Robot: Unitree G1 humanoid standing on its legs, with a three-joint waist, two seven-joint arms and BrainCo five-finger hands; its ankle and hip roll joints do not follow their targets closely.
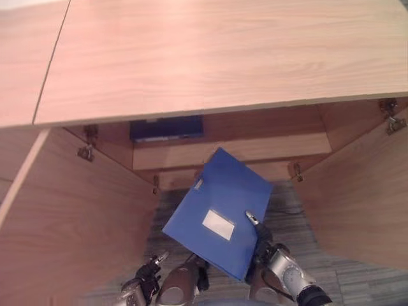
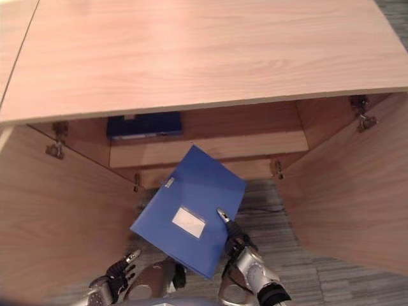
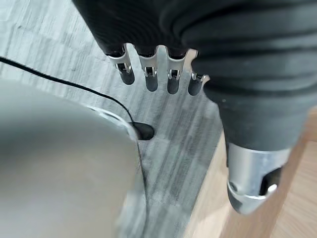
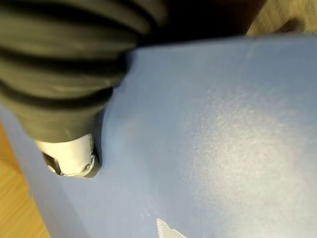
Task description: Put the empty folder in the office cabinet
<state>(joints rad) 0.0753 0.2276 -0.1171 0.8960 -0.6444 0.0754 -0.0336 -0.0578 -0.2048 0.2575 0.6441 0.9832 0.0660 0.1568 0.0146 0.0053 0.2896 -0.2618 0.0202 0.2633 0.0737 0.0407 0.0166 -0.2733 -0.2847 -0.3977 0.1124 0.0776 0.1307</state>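
Head views: blue folder [image 1: 220, 210] held tilted in front of the open cabinet [image 1: 191, 64], doors swung wide, a dark folder [image 1: 167, 128] already on the shelf [image 1: 229, 152]. Right hand [image 1: 260, 245] pinches its right edge; left hand [image 1: 148, 275] hangs low.

Left wrist view: fingers [image 3: 148, 74] loosely straight, empty, over floor.

Right wrist view: thumb [image 4: 72, 156] pressed onto the folder face.

Carry step; next, probably level it and push forward onto the shelf.

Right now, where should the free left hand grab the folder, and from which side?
The near-left edge of the folder, from the robot's left. It hangs tilted, right hand pinching its near-right edge, so the left side is bare and nearest the left hand.
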